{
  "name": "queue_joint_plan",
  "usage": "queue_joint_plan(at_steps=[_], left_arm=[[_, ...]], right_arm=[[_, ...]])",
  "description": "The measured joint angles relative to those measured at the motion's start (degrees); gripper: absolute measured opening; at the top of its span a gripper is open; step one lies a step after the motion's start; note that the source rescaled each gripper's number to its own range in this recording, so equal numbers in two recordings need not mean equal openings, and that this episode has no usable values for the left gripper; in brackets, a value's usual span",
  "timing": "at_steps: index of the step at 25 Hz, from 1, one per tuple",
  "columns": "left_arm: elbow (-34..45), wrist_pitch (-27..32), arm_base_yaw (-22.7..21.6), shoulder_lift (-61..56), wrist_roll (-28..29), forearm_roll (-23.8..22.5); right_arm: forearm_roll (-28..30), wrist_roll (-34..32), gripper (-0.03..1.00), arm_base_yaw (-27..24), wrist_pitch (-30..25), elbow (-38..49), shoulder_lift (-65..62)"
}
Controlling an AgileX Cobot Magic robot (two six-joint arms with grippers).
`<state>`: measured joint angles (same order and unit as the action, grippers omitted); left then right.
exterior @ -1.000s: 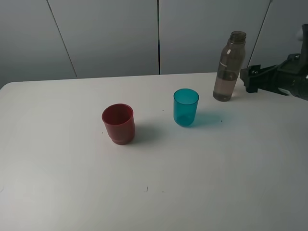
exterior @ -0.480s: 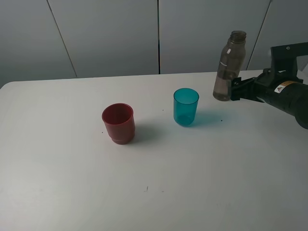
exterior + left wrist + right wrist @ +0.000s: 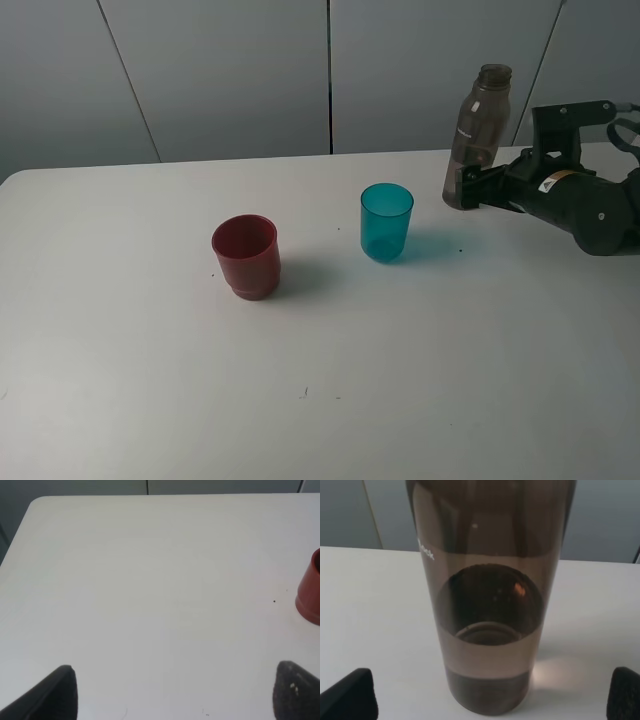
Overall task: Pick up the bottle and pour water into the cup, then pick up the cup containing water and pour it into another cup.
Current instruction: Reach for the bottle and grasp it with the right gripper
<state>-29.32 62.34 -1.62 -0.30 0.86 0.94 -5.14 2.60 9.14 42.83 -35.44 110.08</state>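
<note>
- Fingers [image 3: 346,696] of the right gripper [image 3: 485,695] are spread wide, one on either side of the bottle [image 3: 478,130], low down near its base. The wrist view shows a gap between each fingertip and the bottle's wall, so nothing is pinched.
- From the high camera, the right arm reaches in from the right edge, and its gripper sits level with the lower part of the bottle.
- The bottle stands upright on the white table [image 3: 150,380], toward the far right. It is smoky brown and see-through, with liquid filling only its lowest part.
- The teal cup [image 3: 386,222] stands upright near the middle of the table, in front of the bottle and to its left, apart from it.
- The red cup [image 3: 246,256] stands upright further left and a little nearer the camera, well apart from the teal cup.
- The left gripper [image 3: 177,692] has its two dark fingertips far apart and holds nothing. It hangs over bare table, with the red cup at the edge of its wrist view.
- Whether either cup holds any water cannot be told from these views.
</note>
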Motion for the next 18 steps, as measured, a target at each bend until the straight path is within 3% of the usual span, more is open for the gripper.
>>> queue_joint_plan(at_steps=[18], left_arm=[[0.0,0.0,0.0,0.0,0.0,0.0]], right_arm=[[0.0,-2.0,1.0,0.0,1.8,-7.6,8.3]])
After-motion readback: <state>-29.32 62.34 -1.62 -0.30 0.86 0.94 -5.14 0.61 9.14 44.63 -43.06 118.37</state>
